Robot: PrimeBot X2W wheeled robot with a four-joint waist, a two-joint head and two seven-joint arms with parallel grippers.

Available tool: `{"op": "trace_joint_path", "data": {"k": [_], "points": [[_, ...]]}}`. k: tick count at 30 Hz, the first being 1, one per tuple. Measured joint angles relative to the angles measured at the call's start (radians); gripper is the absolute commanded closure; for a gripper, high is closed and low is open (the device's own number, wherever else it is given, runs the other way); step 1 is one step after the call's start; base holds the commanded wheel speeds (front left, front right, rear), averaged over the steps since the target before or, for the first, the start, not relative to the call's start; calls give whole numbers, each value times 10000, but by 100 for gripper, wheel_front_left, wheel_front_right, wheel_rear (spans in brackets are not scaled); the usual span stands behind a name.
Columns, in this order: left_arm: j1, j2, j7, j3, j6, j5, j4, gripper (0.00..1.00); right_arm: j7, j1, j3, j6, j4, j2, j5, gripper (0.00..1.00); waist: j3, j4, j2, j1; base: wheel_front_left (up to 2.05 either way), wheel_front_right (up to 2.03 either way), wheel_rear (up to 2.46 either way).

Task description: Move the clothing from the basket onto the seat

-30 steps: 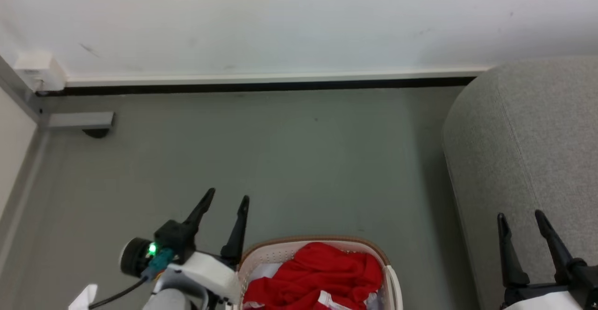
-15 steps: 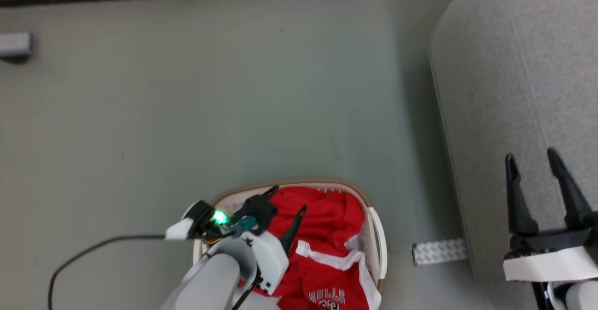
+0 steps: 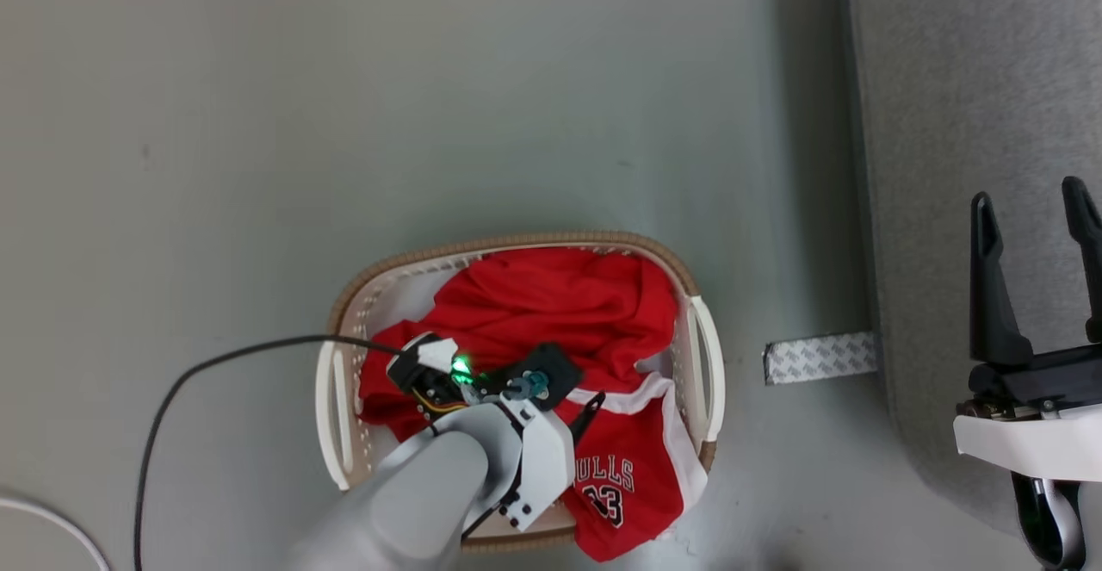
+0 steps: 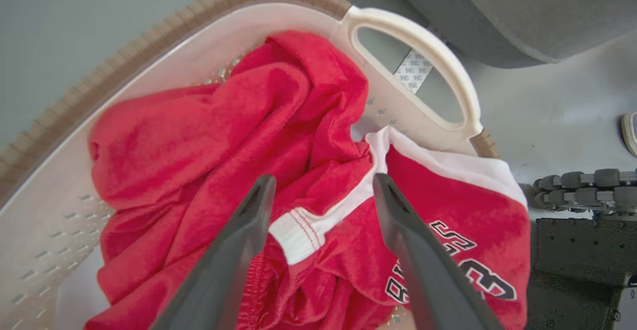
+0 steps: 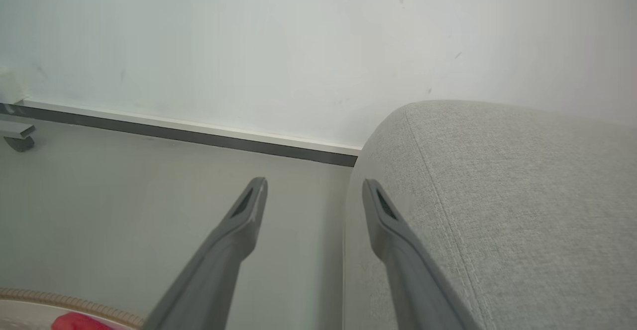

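The white basket (image 3: 516,242) with its tan rim stands on the floor, holding the red clothing. A plain red garment (image 3: 551,304) lies at the far side, and the white-striped BULLS garment (image 3: 628,476) drapes over the near right rim. My left gripper (image 3: 577,407) points down into the basket. In the left wrist view it (image 4: 323,180) is open, its fingers either side of a white hem (image 4: 298,225) of the striped garment (image 4: 448,210). My right gripper (image 3: 1029,194) hangs open and empty over the grey sofa (image 3: 964,123), at the sofa's edge (image 5: 497,195) in its own view (image 5: 314,184).
A textured grey strip (image 3: 818,357) lies on the floor between basket and sofa. A black cable (image 3: 198,373) loops across the floor at the left. The basket's right handle (image 4: 428,56) faces the sofa. Wall and dark baseboard (image 5: 199,136) lie beyond.
The head camera has tilted down, bringing the whole basket into view. My left gripper has gone from beside the basket's left rim to over the clothing inside. The right gripper stays open.
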Motion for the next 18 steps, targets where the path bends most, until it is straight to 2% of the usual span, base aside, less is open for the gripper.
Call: {"op": "trace_joint_path", "data": {"k": [12, 13, 14, 15, 16, 18], "points": [[-1024, 10, 165, -1377, -8, -1170, 878, 0, 0, -117, -159, 0, -600, -67, 19, 0, 1231, 157, 0, -1, 0, 0, 0], [-1026, 2, 171, -1517, -8, -1269, 872, 26, 0, -118, -182, 0, -600, -67, 21, 0, 1271, 166, 0, -1, 0, 0, 0], [-1028, 0, 192, -1655, -8, -1455, 871, 62, 0, -118, -201, 0, -600, -69, 21, 0, 1291, 181, 0, -1, 0, 0, 0], [-1030, 2, 205, -1758, -8, -1590, 878, 90, 0, -118, -209, 0, -600, -71, 21, 0, 1300, 193, 0, -1, 0, 0, 0], [-1034, 4, 203, -1914, -8, -1672, 888, 100, 0, -116, -215, 0, -600, -71, 21, 0, 1298, 203, -1, -1, 0, 0, 0], [-1020, 12, 215, -2243, -8, -1858, 888, 100, 0, -115, -196, 0, -587, -69, 21, 0, 1253, 202, 0, -2, 0, 0, 0]]}}
